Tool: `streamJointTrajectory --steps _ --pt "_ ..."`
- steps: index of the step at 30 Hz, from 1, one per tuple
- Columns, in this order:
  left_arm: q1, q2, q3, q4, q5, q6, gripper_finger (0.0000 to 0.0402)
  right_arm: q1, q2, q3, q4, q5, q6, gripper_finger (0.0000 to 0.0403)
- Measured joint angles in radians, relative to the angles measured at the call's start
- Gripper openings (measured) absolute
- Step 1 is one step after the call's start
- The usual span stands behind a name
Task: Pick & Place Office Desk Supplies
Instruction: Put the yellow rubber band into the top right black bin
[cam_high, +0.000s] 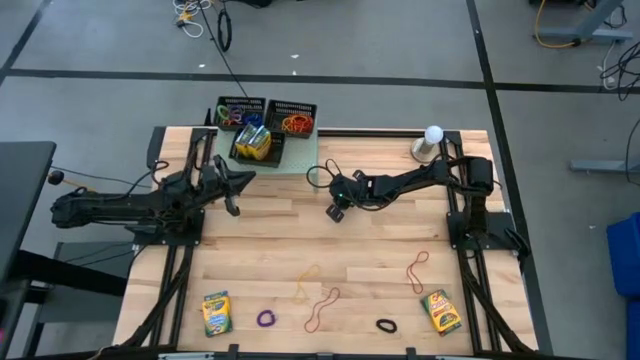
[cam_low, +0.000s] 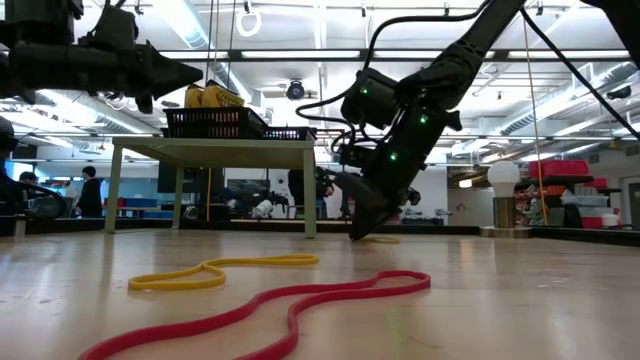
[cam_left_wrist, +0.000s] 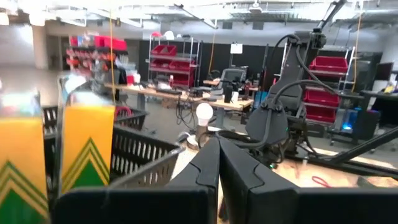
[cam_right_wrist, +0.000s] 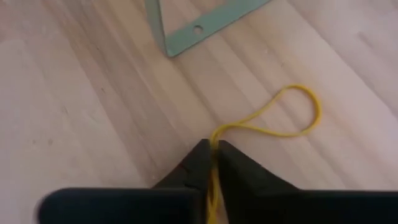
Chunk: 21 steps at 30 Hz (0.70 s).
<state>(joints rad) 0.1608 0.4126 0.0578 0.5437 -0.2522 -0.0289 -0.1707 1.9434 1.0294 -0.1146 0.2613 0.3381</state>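
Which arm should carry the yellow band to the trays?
The right. Its gripper is already closing on the yellow band at mid-table. The left gripper is shut and empty beside the trays.

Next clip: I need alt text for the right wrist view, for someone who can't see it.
The right gripper is closing on a yellow rubber band, its fingers around one end at the wooden table while the rest of the loop lies flat on the wood. A pale green plate corner with a hole lies on the table beyond it.
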Motion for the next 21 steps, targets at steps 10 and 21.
streamJointTrajectory --steps 10,21 --pt "0.000 0.000 0.000 -0.018 -0.002 -0.082 0.0011 0.025 -0.062 -0.008 -0.106 0.027 -0.023 0.0006" --pt "0.000 0.000 0.000 -0.016 -0.002 -0.080 0.0011 0.125 -0.362 -0.005 -0.249 0.159 -0.037 0.0003"
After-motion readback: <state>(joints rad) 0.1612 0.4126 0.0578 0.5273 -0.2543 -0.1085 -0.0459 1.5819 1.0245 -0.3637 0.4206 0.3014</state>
